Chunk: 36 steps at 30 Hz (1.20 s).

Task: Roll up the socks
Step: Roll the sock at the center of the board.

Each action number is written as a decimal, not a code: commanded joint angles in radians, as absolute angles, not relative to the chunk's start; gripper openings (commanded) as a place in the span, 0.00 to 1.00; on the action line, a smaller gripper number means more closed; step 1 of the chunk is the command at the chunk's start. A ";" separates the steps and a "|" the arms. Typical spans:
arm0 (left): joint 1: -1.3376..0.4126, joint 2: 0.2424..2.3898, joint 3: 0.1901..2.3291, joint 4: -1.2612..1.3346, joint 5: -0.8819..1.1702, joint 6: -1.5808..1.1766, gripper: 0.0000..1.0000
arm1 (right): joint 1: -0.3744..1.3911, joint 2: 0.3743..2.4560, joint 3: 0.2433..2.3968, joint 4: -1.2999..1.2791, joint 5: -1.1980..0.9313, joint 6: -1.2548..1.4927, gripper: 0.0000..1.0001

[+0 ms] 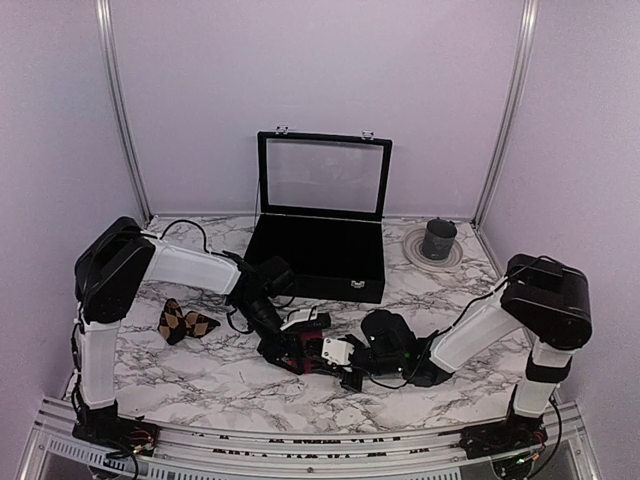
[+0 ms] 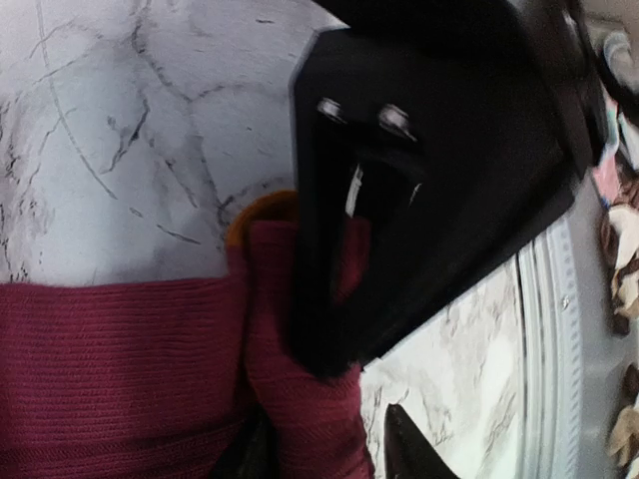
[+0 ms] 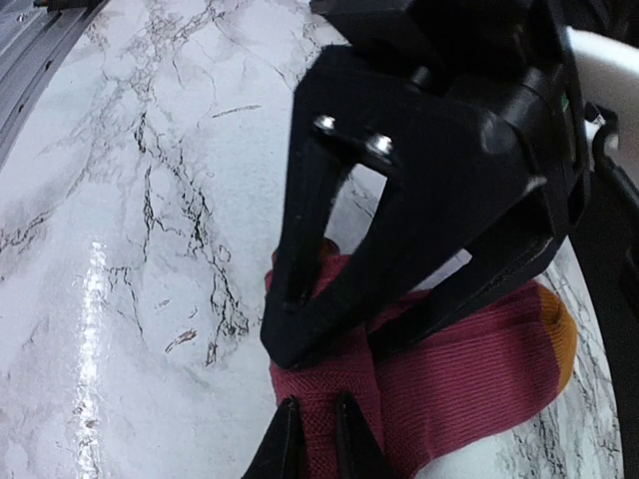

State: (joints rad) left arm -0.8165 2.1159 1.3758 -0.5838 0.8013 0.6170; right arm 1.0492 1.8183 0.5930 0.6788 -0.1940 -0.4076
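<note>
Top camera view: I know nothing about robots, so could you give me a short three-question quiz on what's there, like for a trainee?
1. Fill in: the dark cup stands on a ___.
2. True or false: the black case has its lid shut.
3. The left gripper and the right gripper come together at which thing? A the red sock; B the dark cup; C the black case.
Key: 1 plate; 2 false, the lid stands up, open; 3 A.
</note>
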 commanded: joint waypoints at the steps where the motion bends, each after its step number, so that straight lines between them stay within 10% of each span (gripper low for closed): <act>1: -0.817 1.995 1.182 -0.365 0.651 0.628 0.49 | 1.001 1.850 0.613 0.528 -0.320 -0.281 0.03; 10: -0.818 1.706 0.860 0.058 0.652 0.682 0.73 | 0.965 1.839 0.630 0.397 -0.457 -0.086 0.00; 36: -0.900 1.695 0.692 0.260 0.317 0.884 0.40 | 0.881 2.084 0.891 0.184 -0.667 0.460 0.00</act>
State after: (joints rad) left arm -0.8783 1.6894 0.6872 0.2329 0.4084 0.8650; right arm 0.8925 2.0220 0.9489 0.3416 -0.7136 0.3725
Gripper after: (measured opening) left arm 0.433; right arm 0.058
